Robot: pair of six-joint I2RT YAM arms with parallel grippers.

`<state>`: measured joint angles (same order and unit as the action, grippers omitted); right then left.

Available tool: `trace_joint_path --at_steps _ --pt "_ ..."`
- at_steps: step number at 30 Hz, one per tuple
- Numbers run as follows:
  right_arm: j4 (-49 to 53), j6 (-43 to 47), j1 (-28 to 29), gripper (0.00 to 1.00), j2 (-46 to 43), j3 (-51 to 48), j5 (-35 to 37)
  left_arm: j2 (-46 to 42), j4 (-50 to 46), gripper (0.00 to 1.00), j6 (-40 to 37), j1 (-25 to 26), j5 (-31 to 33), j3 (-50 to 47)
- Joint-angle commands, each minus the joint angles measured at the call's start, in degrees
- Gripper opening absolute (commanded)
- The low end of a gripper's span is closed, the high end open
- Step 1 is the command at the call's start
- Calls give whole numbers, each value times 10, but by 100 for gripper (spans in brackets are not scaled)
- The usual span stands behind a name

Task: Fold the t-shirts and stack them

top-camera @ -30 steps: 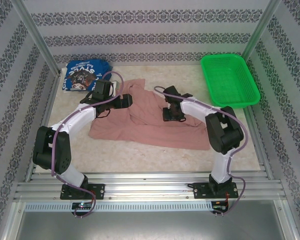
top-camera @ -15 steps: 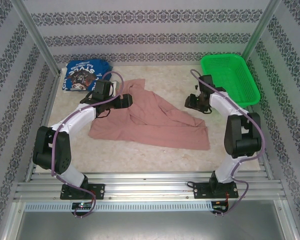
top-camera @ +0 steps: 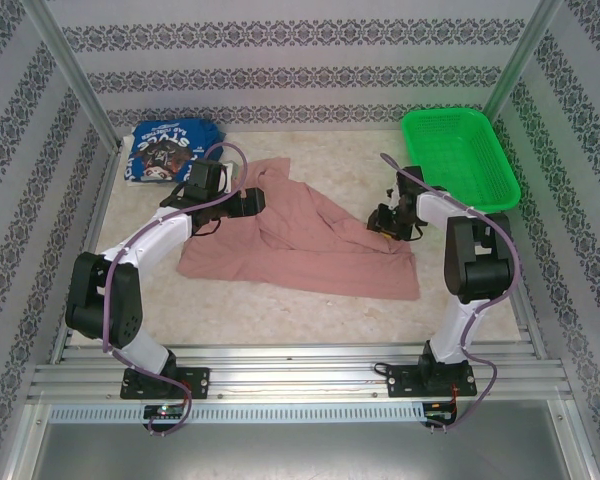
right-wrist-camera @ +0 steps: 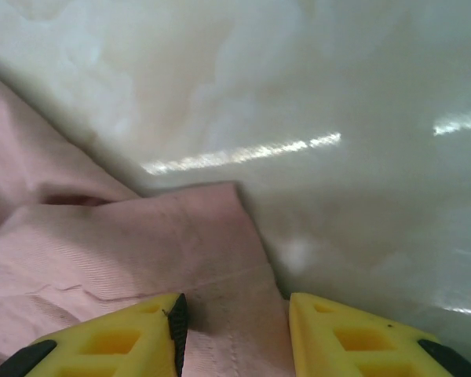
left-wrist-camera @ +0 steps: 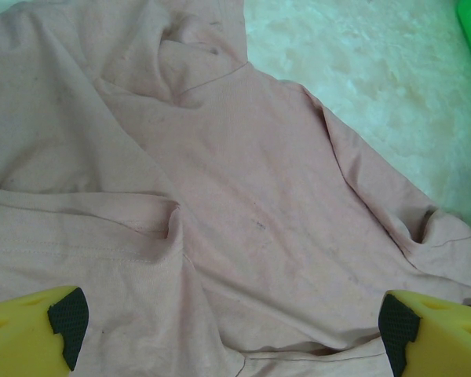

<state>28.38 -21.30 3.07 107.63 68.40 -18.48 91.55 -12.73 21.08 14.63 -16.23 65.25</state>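
Note:
The dusty pink t-shirt [top-camera: 310, 250] lies spread and creased in the middle of the table. The royal blue t-shirt [top-camera: 168, 150] sits bunched at the back left corner. My left gripper [top-camera: 255, 201] hovers over the pink shirt's upper left part. In the left wrist view it [left-wrist-camera: 231, 342] is open wide, pink cloth [left-wrist-camera: 243, 204] below it, nothing between the fingers. My right gripper [top-camera: 384, 222] is low at the shirt's right edge. In the right wrist view it [right-wrist-camera: 237, 334] is open, its yellow fingers [right-wrist-camera: 118, 342] either side of a flat hemmed corner [right-wrist-camera: 220, 236].
A green mesh basket [top-camera: 460, 160] stands at the back right, just beyond the right arm. Bare marbled tabletop [top-camera: 330, 160] shows behind the pink shirt and along the near edge. Patterned walls and metal posts close in the table.
The right gripper left the middle of the pink shirt, swung right toward the basket, then came down at the shirt's right edge. The shirt's right side now lies spread out. The left arm has not moved.

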Motion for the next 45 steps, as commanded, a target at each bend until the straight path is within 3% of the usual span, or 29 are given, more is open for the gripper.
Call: trace_joint_path --at_steps 1,11,14,19,23,25,35,45 --pt "-8 1 -7 41 -15 -11 17 -3 15 96 -2 8 2 -3" --pt "-16 6 -7 42 -12 -17 26 -6 14 96 -2 8 4 -7" --pt "-27 5 -6 43 -7 -12 0 -7 14 96 -2 8 5 -7" --pt "-44 4 6 36 -2 -12 -33 -8 14 96 -2 8 6 -8" --pt "-48 4 5 17 -7 -8 -37 -8 12 96 -4 8 7 -6" --pt "-49 6 5 13 -16 -7 -34 -7 12 96 -4 8 6 -6" --pt "-53 28 5 17 -54 7 16 7 17 96 -2 8 -6 -5" --pt "-52 47 10 12 -39 49 53 21 25 96 0 12 -14 -2"
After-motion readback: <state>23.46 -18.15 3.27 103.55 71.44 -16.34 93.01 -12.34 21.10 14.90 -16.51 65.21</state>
